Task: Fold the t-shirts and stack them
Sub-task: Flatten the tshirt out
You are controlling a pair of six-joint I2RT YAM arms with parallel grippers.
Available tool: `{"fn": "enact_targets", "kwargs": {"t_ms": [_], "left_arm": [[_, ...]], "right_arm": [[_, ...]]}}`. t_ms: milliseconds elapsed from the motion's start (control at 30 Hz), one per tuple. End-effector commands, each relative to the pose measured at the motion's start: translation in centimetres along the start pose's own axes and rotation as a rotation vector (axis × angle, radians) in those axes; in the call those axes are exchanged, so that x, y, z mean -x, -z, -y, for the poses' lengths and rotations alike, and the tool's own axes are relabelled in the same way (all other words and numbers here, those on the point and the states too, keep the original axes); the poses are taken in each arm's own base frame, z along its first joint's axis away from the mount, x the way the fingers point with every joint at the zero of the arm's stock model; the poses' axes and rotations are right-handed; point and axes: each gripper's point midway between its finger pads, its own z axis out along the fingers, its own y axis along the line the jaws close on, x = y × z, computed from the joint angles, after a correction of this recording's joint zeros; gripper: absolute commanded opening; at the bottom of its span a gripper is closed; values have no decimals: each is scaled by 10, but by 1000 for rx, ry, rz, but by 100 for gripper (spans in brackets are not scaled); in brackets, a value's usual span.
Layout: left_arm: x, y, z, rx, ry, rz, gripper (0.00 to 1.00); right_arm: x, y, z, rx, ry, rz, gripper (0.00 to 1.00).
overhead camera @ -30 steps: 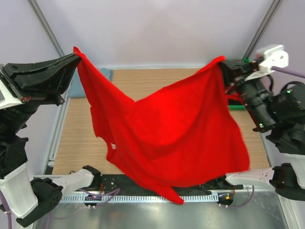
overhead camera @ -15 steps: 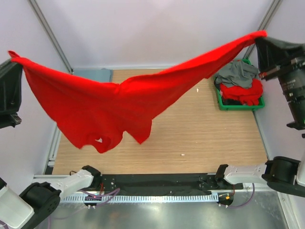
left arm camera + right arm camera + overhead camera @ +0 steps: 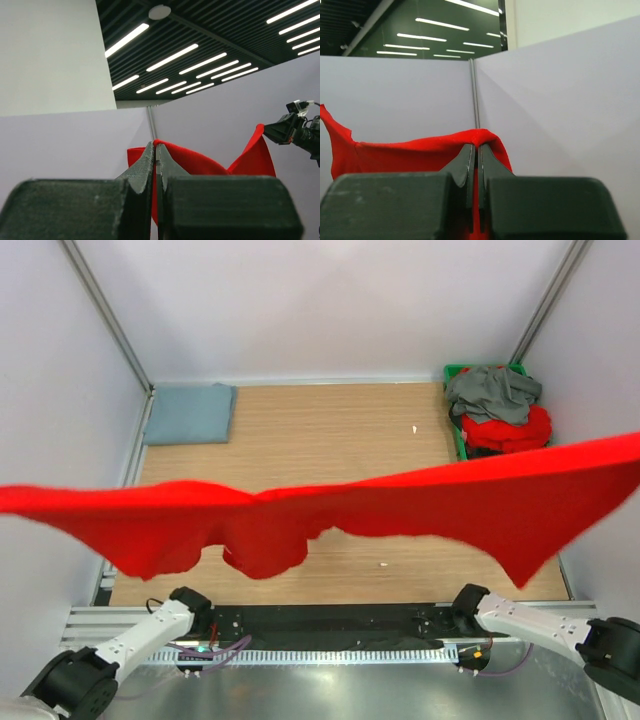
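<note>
A bright red t-shirt [image 3: 400, 505] hangs stretched across the whole top view, high above the table, sagging at the left middle. Both gripper heads are outside the top view. In the left wrist view my left gripper [image 3: 156, 148] is shut on an edge of the red shirt [image 3: 200, 162]. In the right wrist view my right gripper [image 3: 477, 148] is shut on another edge of the same shirt [image 3: 415, 152]. A folded blue-grey shirt [image 3: 188, 413] lies flat at the table's back left. A dark grey shirt [image 3: 493, 391] and red shirts [image 3: 505, 432] are piled in the green bin [image 3: 452, 372].
The green bin stands at the back right corner. Grey side walls and metal posts [image 3: 105, 315] enclose the wooden table [image 3: 340, 430]. Both arm bases [image 3: 150, 625] sit at the near edge. Small white specks [image 3: 415, 428] lie on the wood.
Both grippers have risen and spread out of the top view. The red shirt has gone from hanging bunched to stretched wide across the view, closer to the camera.
</note>
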Motion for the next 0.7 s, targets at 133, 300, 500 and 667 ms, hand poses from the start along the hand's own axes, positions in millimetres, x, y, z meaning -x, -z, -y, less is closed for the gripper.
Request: {"fn": "enact_targets", "kwargs": {"t_ms": [133, 300, 500, 667], "left_arm": [[16, 3, 8, -28, 10, 48, 0], [-25, -15, -14, 22, -14, -54, 0], [-150, -39, -66, 138, -45, -352, 0], [-304, -24, -117, 271, -101, -685, 0]], "right_arm": [[20, 16, 1, -21, 5, 53, 1], [-5, 2, 36, -203, 94, -14, 1], [-110, -33, 104, -565, 342, -338, 1], [-267, -39, 131, -710, 636, -662, 1]]}}
